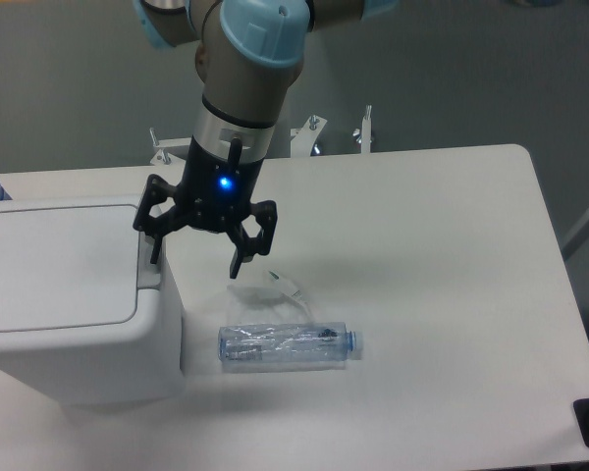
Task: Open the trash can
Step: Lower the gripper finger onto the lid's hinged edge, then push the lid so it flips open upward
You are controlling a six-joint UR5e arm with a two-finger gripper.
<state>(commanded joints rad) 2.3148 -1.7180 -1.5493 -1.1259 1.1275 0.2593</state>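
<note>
1. At the left edge of the worktop (442,226) you have the bin (69,304), a big white box with rounded corners. Its flat lid (54,260) lies shut.
2. I judge the bin to be stiff moulded plastic, light for its bulk and smooth, so a sideways shove may slide it across the worktop instead of working the lid.
3. On the bin's right edge sits the grey tab (150,263). That is the place to press, straight down, rather than trying to pinch the lid rim.
4. Just right of the tab hangs your gripper (198,247), fingers spread wide and holding nothing. Its left finger (157,245) is over the tab's edge; whether it touches I cannot tell.
5. A blue light glows on the gripper body; no lettering can be made out there.
6. Further right, below the gripper, a clear crushed bottle (287,345) lies on its side with its cap pointing right, near the bin but apart from it. It looks light and easily knocked.
7. I can read no brand, label or writing on the bin or the bottle.
</note>
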